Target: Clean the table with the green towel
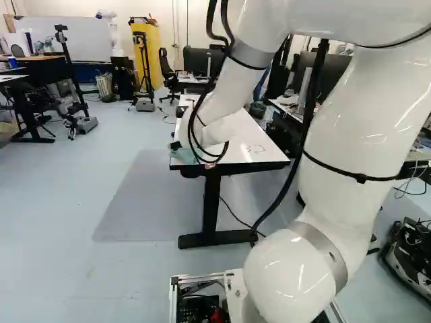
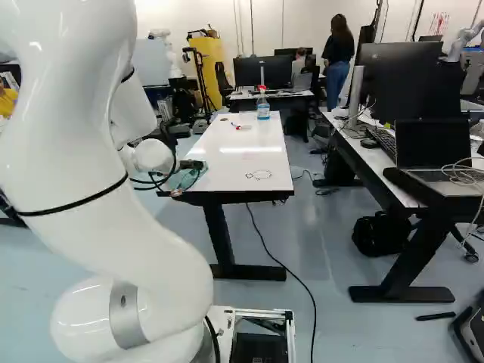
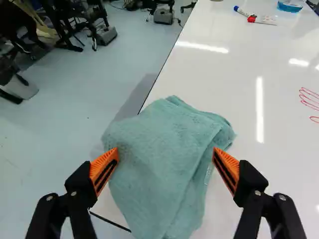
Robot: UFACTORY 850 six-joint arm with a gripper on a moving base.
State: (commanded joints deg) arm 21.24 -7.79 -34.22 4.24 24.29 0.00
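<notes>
At the near left corner of the table, the gripper is pointing at the green towel, fingers spread wide.

We see a green towel overhanging an edge of the white table, with red scribbles, two markers and a spray bottle on top

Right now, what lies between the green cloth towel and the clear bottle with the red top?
A blue-capped marker and a red-capped marker, on the white table, seen in the right base view.
</notes>
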